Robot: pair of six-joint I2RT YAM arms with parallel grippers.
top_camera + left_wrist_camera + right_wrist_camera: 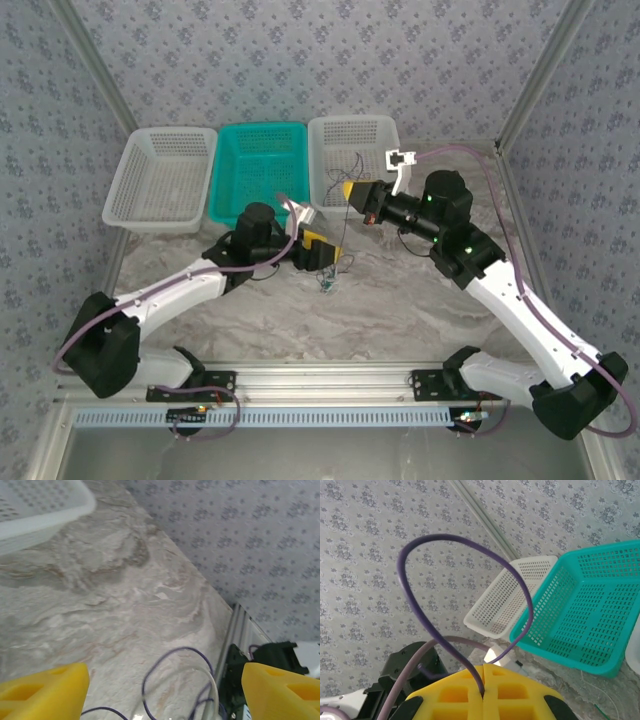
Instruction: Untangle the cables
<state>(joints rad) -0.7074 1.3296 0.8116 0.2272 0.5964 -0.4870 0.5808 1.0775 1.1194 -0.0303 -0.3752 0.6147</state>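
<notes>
- Cables (328, 278) lie as a small knot on the table (400, 300), on the near side of the teal basket (258, 170) and between the two arms.
- Right end effector (483, 676) is clenched on the dark purple cable (442, 536), which arcs up in a free loop from the pinch.
- Left end effector (164, 680) is released, its fingers wide apart and well above a dark loop on the table. A pale cable (216, 692) lies just beside that loop.
- Handling: the wires look very thin, light and limp, so they will likely sag, slip from a loose pinch and drag neighbouring strands along.
- Hold: a firm pinch on a single strand close to the crossing seems best, drawn away slowly.
</notes>
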